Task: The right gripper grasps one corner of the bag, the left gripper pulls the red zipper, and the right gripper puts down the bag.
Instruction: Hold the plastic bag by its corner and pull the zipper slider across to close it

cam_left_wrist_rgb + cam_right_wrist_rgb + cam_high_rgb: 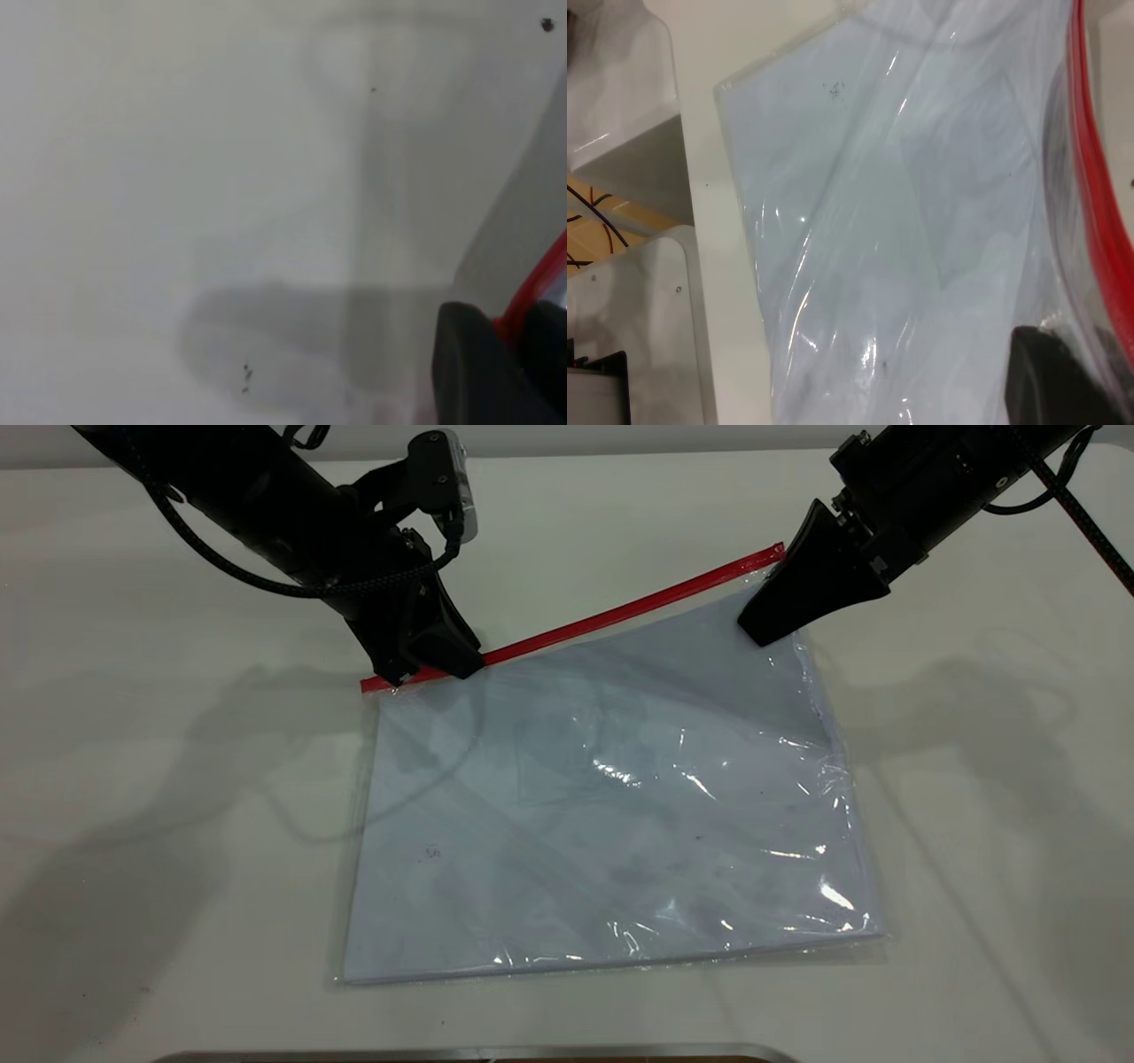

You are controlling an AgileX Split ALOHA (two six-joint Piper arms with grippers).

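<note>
The bag (611,797) lies on the white table, its far right corner lifted, with white paper sheets inside. The red zipper (611,613) runs along its far edge. My left gripper (427,668) is at the zipper's left end. In the left wrist view its black finger (469,363) sits against the red zipper (532,297), which lies between both fingers. My right gripper (762,631) is shut on the bag's far right corner (784,615), just below the zipper's right end. In the right wrist view one finger (1050,381) shows, with clear film of the bag (877,204) lying over its edge.
A metal edge (478,1054) runs along the table's front. In the right wrist view, white rig parts (620,133) and a wooden surface with cables (594,221) lie beyond the table's edge. Bare table surrounds the bag.
</note>
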